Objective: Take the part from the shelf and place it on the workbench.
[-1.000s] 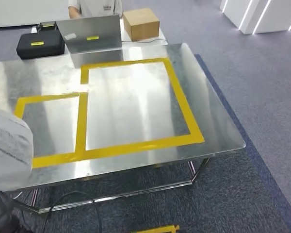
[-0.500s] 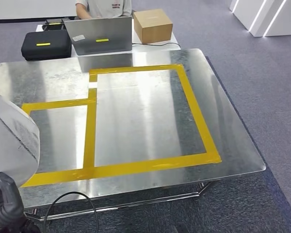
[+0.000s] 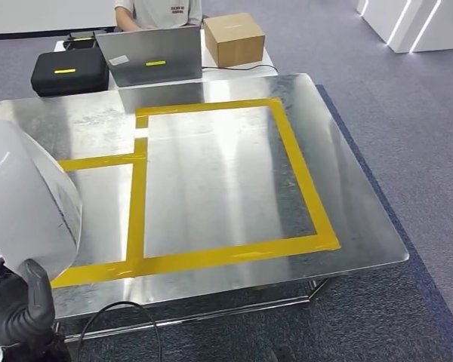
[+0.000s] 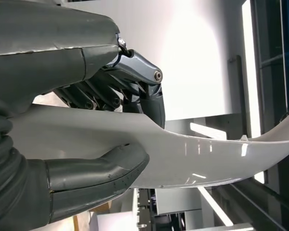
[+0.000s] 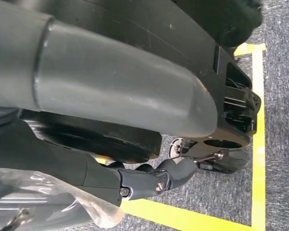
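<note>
The part (image 3: 25,196) is a large white curved sheet, seen at the lower left in the head view, over the near left corner of the workbench (image 3: 224,173). My left hand (image 3: 16,309) grips its lower edge. In the left wrist view the left hand (image 4: 110,77) pinches the part (image 4: 208,154) between the thumb on one face and the dark fingers on the other. The workbench is a shiny metal top marked with yellow tape rectangles (image 3: 136,204). My right hand (image 5: 150,178) hangs over grey carpet with its fingers stretched out and nothing in them.
Behind the workbench a person (image 3: 155,11) sits at a silver laptop (image 3: 150,56), with a black case (image 3: 67,72) to its left and a cardboard box (image 3: 234,38) to its right. A black cable (image 3: 115,317) loops on the carpet under the near edge.
The camera has shifted, so the whole table sits differently. The white part has risen and come further over the table's left corner, and my left hand has moved up slightly below it.
</note>
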Tool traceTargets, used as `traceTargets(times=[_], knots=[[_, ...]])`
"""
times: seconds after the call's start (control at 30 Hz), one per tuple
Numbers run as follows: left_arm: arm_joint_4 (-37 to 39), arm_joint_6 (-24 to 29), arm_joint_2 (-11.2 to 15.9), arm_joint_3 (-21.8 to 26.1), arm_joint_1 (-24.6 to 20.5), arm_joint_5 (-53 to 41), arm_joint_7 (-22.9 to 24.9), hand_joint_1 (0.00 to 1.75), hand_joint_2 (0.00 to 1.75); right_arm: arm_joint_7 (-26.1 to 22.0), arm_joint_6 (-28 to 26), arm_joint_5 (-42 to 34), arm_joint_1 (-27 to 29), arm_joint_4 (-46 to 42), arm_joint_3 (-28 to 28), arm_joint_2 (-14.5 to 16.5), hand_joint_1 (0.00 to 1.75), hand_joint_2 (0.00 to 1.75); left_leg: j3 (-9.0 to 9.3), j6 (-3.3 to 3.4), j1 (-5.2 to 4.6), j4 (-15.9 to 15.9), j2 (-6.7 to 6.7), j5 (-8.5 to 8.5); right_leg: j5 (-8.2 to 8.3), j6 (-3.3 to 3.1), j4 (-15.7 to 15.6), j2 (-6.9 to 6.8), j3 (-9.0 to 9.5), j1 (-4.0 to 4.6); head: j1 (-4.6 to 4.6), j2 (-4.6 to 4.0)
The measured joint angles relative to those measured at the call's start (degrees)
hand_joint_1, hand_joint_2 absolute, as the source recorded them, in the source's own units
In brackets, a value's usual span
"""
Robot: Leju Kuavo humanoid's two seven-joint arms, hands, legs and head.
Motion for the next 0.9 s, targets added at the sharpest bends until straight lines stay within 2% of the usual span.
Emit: traceTargets(times=[0.03,0.07,0.17,0.2,0.23,0.37,0.4,0.5,0.53,0.73,0.8,0.9], knots=[[0.14,0.05,0.10,-0.10,-0.07,-0.24,0.29,1.75,1.75,0.02,0.04,0.02,-0.05,-0.02,0.00,-0.01,0.00,0.00,0.31,0.26,0.00,-1.01,-0.04,-0.14,-0.08,0.34,0.28,0.03,-0.28,0.14,0.08,0.00],[0.25,0.14,0.19,-0.16,-0.12,-0.47,0.51,1.75,1.75,0.03,0.08,0.03,-0.09,-0.04,0.00,-0.02,0.00,0.00,0.28,0.54,-0.04,-1.32,-0.08,-0.23,-0.17,0.15,0.46,0.07,-0.59,0.27,0.14,0.00],[0.62,0.37,0.43,-0.21,-0.12,-1.80,1.52,1.75,1.75,0.06,0.16,0.03,-0.10,-0.06,0.00,-0.03,0.00,0.00,0.15,0.83,-0.06,-1.27,-0.08,-0.03,-0.08,-2.03,0.44,0.09,-0.89,0.41,0.47,-0.01],[0.79,0.50,0.55,-0.24,-0.15,-2.80,2.30,1.75,1.75,0.06,0.16,0.00,-0.10,-0.06,0.00,-0.03,0.00,0.00,0.15,0.89,-0.12,-1.27,-0.08,-0.01,0.07,-2.35,0.42,0.10,-0.87,0.43,0.52,-0.01],[1.02,0.72,0.76,-0.26,-0.22,-4.19,3.32,1.75,1.75,0.06,0.16,-0.04,-0.09,-0.06,0.00,-0.03,0.00,0.00,0.15,0.98,-0.20,-1.25,-0.08,0.02,0.23,-2.36,0.39,0.11,-0.79,0.41,0.53,-0.01],[2.19,1.67,2.42,-0.25,-0.88,-9.54,6.55,1.75,1.75,0.06,0.16,-0.17,-0.07,-0.06,0.00,-0.03,0.00,0.00,0.08,1.31,-0.42,-1.17,-0.06,0.04,0.65,-1.58,0.19,0.13,-0.57,0.26,0.52,-0.01],[2.44,1.74,2.77,-0.23,-1.05,-9.98,6.79,1.75,1.75,0.06,0.16,-0.19,-0.07,-0.06,0.00,-0.03,0.00,0.00,0.07,1.32,-0.44,-1.15,-0.05,0.04,0.67,-1.22,0.12,0.15,-0.55,0.22,0.52,-0.01],[2.94,1.84,3.49,-0.19,-1.41,-10.27,6.96,1.75,1.75,0.06,0.16,-0.21,-0.06,-0.07,-0.01,-0.03,0.00,0.00,0.02,1.34,-0.46,-1.12,-0.02,0.02,0.61,0.51,-0.12,0.18,-0.50,0.07,0.50,-0.01],[3.09,1.85,3.67,-0.19,-1.48,-10.28,6.97,1.75,1.75,0.06,0.16,-0.21,-0.06,-0.08,-0.01,-0.03,0.00,0.00,0.00,1.34,-0.46,-1.12,-0.02,0.01,0.59,0.84,-0.15,0.18,-0.52,0.05,0.50,-0.01],[3.74,2.43,4.37,-0.17,-1.77,-12.23,7.96,1.75,1.75,0.06,0.18,-0.26,-0.07,-0.08,-0.02,-0.03,0.00,0.00,0.00,1.30,-0.37,-1.30,-0.02,0.04,0.52,0.97,-0.07,0.16,-0.72,0.12,0.48,-0.01],[4.06,3.64,5.04,-0.01,-2.31,-16.96,10.22,1.75,1.75,0.06,0.19,-0.32,-0.08,-0.08,-0.02,-0.03,0.00,0.00,0.00,1.24,-0.32,-1.40,-0.02,0.08,0.50,0.95,-0.05,0.16,-0.76,0.18,0.48,-0.01],[5.21,4.64,7.66,1.41,-4.41,-26.56,15.19,1.75,1.75,0.05,0.34,-0.25,-0.10,-0.08,-0.02,-0.03,0.00,0.00,0.01,1.05,-0.24,-1.55,-0.03,0.20,0.51,0.93,-0.03,0.15,-0.83,0.25,0.49,-0.01]])
